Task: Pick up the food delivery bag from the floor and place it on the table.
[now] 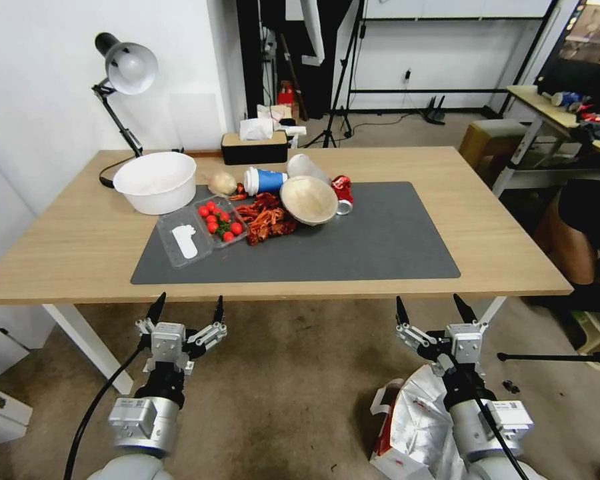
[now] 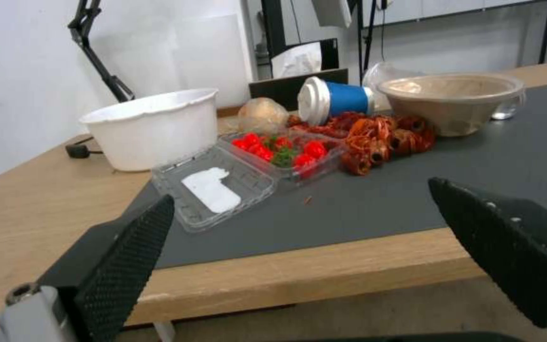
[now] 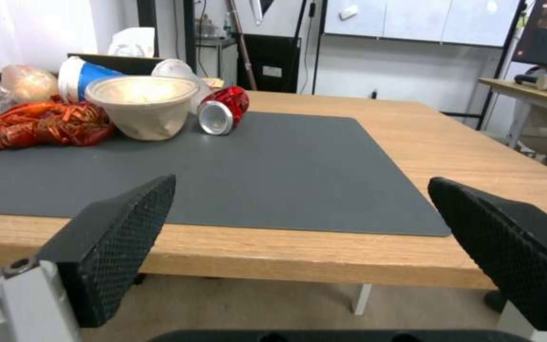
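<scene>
The food delivery bag [image 1: 413, 420] lies on the floor [image 1: 293, 387] at the lower right, white with red sides and silver foil lining, partly hidden under my right arm. My right gripper [image 1: 432, 308] hovers open high above it, short of the table's front edge. My left gripper [image 1: 188, 307] is open too, held level with it on the left over bare carpet. The table [image 1: 500, 220] is a light-wood top with a dark grey mat [image 1: 380, 233]. The right half of the mat [image 3: 299, 175] is bare at the front.
A white bowl sits on the wood beside the mat. On the mat's left half sit an open clear box of tomatoes [image 1: 213, 223], red crayfish [image 1: 265, 217], a blue cup [image 1: 263, 180] and a paper bowl [image 1: 309, 199], with a red can [image 1: 343, 193] on the right half. A desk lamp [image 1: 123, 73] and tissue box [image 1: 255, 147] stand behind.
</scene>
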Tool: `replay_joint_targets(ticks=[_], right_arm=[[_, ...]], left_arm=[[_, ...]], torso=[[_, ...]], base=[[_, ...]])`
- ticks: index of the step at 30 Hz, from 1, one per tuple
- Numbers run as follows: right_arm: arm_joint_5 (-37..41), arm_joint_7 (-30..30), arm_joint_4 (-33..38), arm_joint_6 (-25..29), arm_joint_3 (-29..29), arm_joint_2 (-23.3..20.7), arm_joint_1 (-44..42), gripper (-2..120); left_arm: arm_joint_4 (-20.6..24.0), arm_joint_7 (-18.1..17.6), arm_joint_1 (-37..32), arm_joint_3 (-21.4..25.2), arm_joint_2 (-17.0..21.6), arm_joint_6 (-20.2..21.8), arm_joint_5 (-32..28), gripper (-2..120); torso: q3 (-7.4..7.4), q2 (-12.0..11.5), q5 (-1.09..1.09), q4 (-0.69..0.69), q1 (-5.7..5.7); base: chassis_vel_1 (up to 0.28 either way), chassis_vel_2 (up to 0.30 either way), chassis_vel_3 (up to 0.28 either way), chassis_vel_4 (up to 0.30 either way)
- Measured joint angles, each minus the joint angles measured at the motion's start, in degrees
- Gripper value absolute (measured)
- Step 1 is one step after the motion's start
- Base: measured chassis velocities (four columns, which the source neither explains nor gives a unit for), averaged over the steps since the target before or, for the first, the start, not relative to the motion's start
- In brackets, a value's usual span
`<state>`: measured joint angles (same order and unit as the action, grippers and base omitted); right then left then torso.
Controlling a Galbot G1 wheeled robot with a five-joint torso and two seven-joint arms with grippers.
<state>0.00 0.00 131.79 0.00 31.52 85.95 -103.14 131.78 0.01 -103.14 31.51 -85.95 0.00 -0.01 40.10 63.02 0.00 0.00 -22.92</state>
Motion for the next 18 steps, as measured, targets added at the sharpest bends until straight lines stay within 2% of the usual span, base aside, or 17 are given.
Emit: replay_joint_targets(ticks=[15,17,18], right_arm=[[0.0,0.0,0.0,0.0,0.0,0.0,0.0,100],[0.3,0.7,0.5,0.6,-1.3,-1.6,1.2,100],[0.8,1.6,1.4,1.6,-2.9,-3.3,2.6,100]], left_arm=[[0.0,0.0,0.0,0.0,0.0,0.0,0.0,100],[-0.1,-0.2,0.3,-0.1,0.2,-0.2,-0.3,100],[-0.4,-0.6,1.0,-0.4,0.8,-0.8,-0.9,100]], torso=[[0.00,0.0,0.00,0.00,0.00],[0.00,0.0,0.00,-0.03,0.00],[0.00,0.0,0.04,0.01,0.00]], base=[[0.000,0.000,0.000,0.000],[0.000,0.000,0.000,0.000],[0.000,0.000,0.000,0.000]])
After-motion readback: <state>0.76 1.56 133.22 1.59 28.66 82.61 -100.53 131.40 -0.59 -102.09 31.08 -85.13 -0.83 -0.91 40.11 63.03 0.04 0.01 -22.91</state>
